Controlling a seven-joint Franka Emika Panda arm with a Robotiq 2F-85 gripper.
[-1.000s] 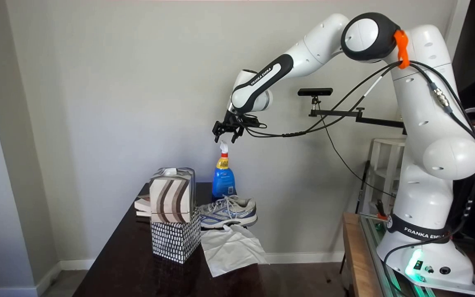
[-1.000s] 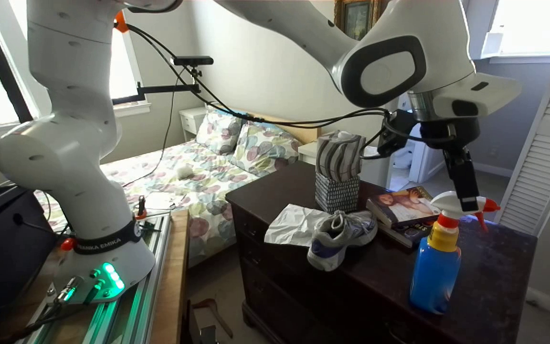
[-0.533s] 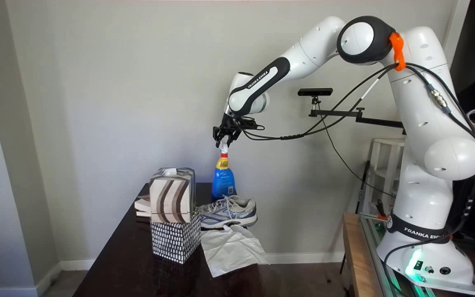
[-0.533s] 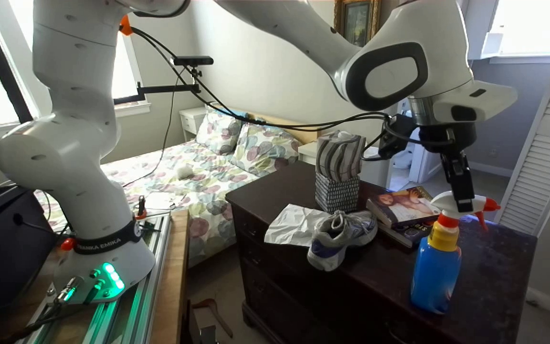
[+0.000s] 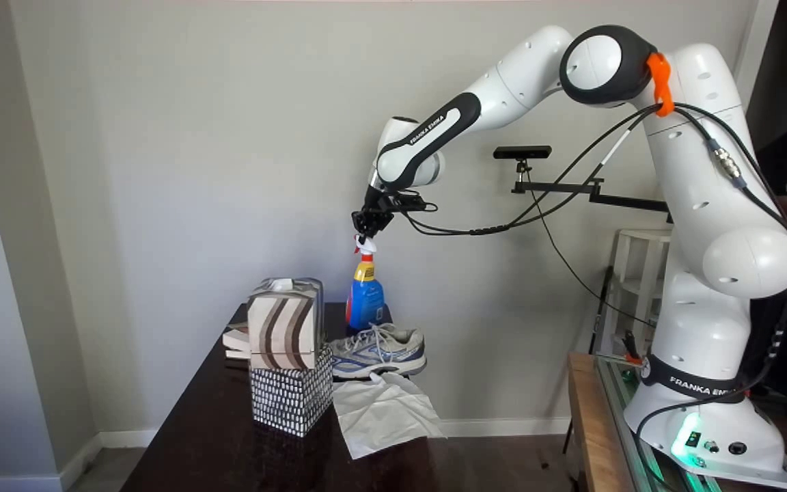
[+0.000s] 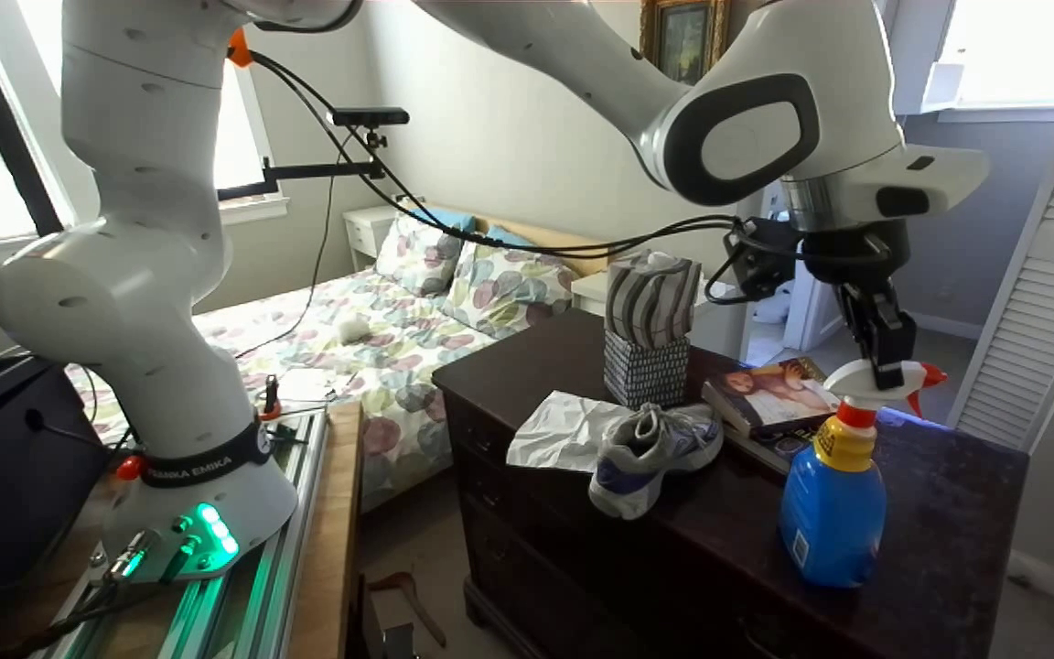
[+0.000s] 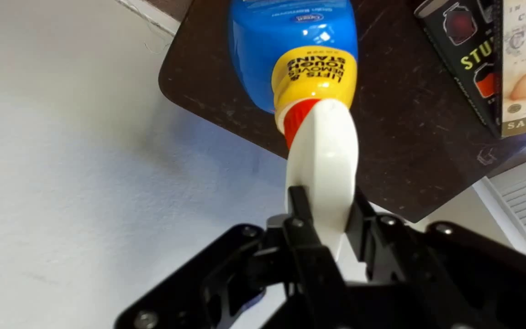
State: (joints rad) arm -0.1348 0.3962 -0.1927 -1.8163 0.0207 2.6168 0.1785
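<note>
A blue spray bottle [image 5: 367, 301] with a yellow neck label, red collar and white spray head stands out in both exterior views. In the wrist view my gripper [image 7: 327, 194] is shut on the white spray head [image 7: 329, 146], one finger pressed to each side of it. The bottle's red trigger [image 6: 928, 383] points away from the arm base in an exterior view. The blue body [image 6: 833, 517] is roughly upright at the dresser's far end, slightly tilted. Whether its base touches the dresser top [image 6: 939, 513], I cannot tell.
A grey and blue shoe [image 6: 655, 453] lies beside the bottle, with a crumpled white paper [image 6: 568, 430] by it. Several books [image 6: 779, 398] sit close behind the bottle. A striped tissue box [image 6: 650, 297] stands on a patterned box [image 6: 646, 366]. A wall [image 7: 85, 183] rises beyond the dresser edge.
My gripper has come down slightly and its fingers have closed from wide apart onto the spray head. The bottle has turned about its upright axis and shifted a little.
</note>
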